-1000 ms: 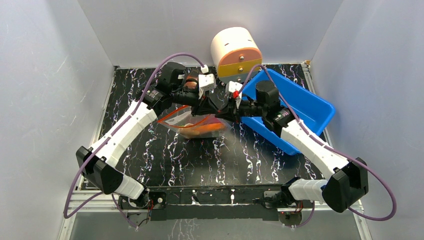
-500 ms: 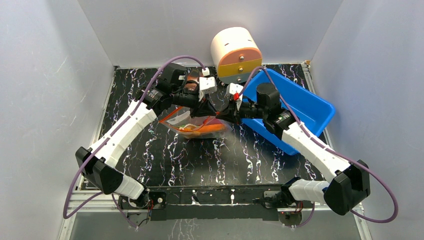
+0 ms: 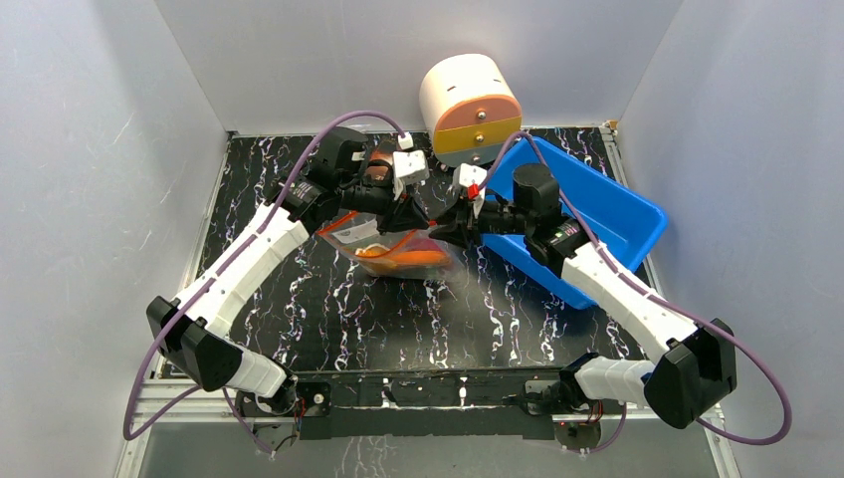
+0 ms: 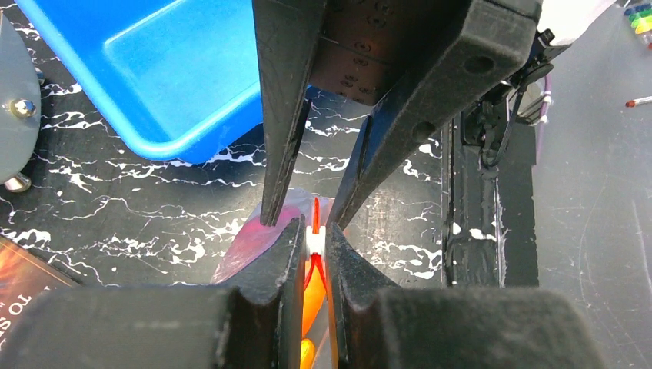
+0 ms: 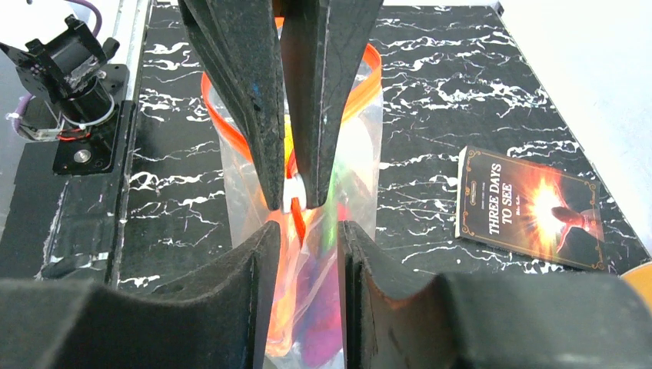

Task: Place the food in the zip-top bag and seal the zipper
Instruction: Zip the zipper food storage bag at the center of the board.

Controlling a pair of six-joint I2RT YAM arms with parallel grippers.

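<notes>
The zip-top bag (image 5: pixel 355 165) sits at the middle rear of the bench (image 3: pixel 328 309), caught between the two arms where they meet nose to nose. The left end effector (image 4: pixel 313 231) is pinched tight on the zipper (image 4: pixel 315 211), with the white slider (image 4: pixel 314 242) squeezed between its pads. The right end effector (image 5: pixel 306 231) faces it from the opposite side. Its fingers stand a little apart and straddle the bag's top edge. In the left wrist view the red strip runs between its two tips and touches neither, though pink-tinted film brushes one of them.

In the right wrist view, the orange strip spreads into an open loop beyond the left fingers. On the near side it runs as a single line towards the right end effector.

The food (image 3: pixel 403 261) is inside the bag. An orange mass shows through the film from above, and a magenta piece (image 5: pixel 319 327) lies low in the pouch between the right fingers.

A blue bin (image 3: pixel 607 214) lies just to the right of the bag, beneath the right forearm. A white drum with an orange face (image 3: pixel 468 100) stands behind at the back wall. A dark paperback (image 5: pixel 530 207) lies flat on the bench near the bag, under the left arm's wrist. The two end effectors crowd each other at the slider, tips nearly touching.
</notes>
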